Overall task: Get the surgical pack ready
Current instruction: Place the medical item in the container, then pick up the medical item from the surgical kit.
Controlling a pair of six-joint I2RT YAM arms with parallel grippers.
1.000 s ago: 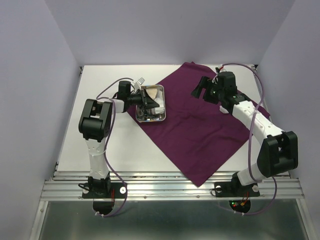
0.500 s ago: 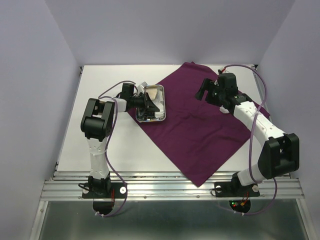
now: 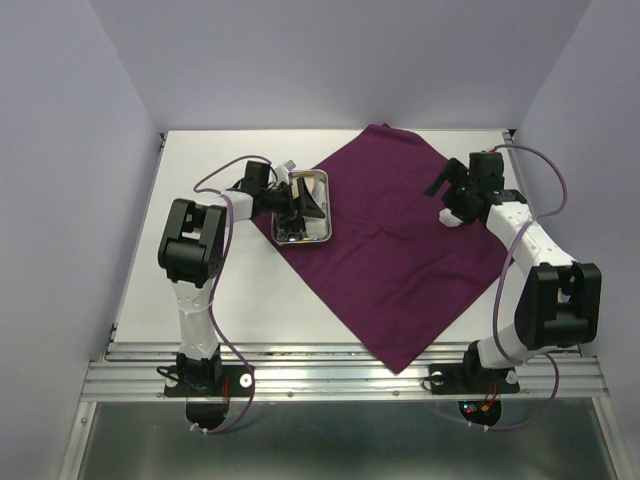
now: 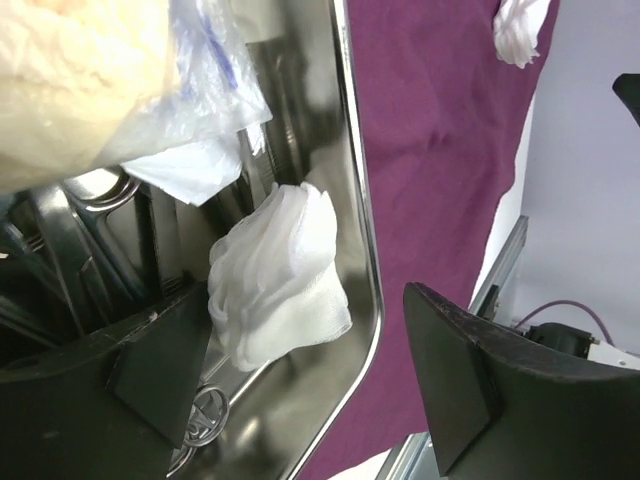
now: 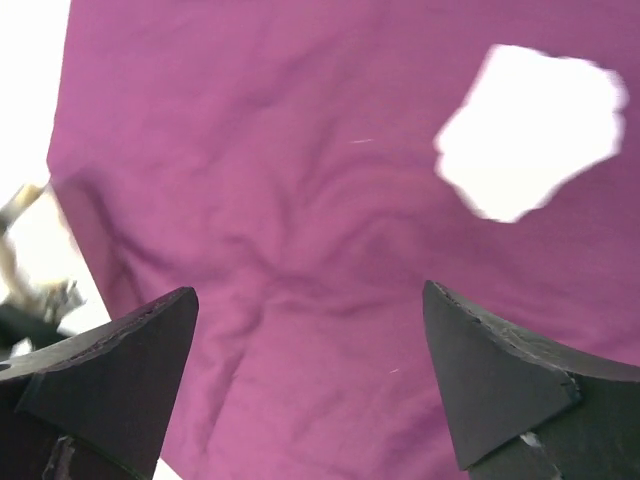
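Note:
The plum-purple cloth [image 3: 390, 260] lies spread as a diamond on the white table. On its left corner stands the small steel tray [image 3: 312, 176]. My left gripper [image 3: 305, 205] hangs over the tray, open. Between its fingers [image 4: 150, 370] a white gauze pad [image 4: 280, 275] lies loose by the tray's rim [image 4: 357, 200]. A clear packet [image 4: 200, 80] and steel scissors and forceps handles [image 4: 60, 250] also fill the tray. My right gripper [image 3: 443, 195] is open above the cloth's right side. Just beyond it, a second gauze pad [image 5: 530, 130] lies on the cloth [image 5: 300, 200].
White table [image 3: 200, 160] borders the cloth on the left and at the back. Purple walls close in three sides. A metal rail [image 3: 340, 370] runs along the near edge by both arm bases. Cables loop over each arm.
My left gripper has opened and let the gauze pad go inside the tray. The right arm has swung right, toward the cloth's right corner and the second gauze pad.

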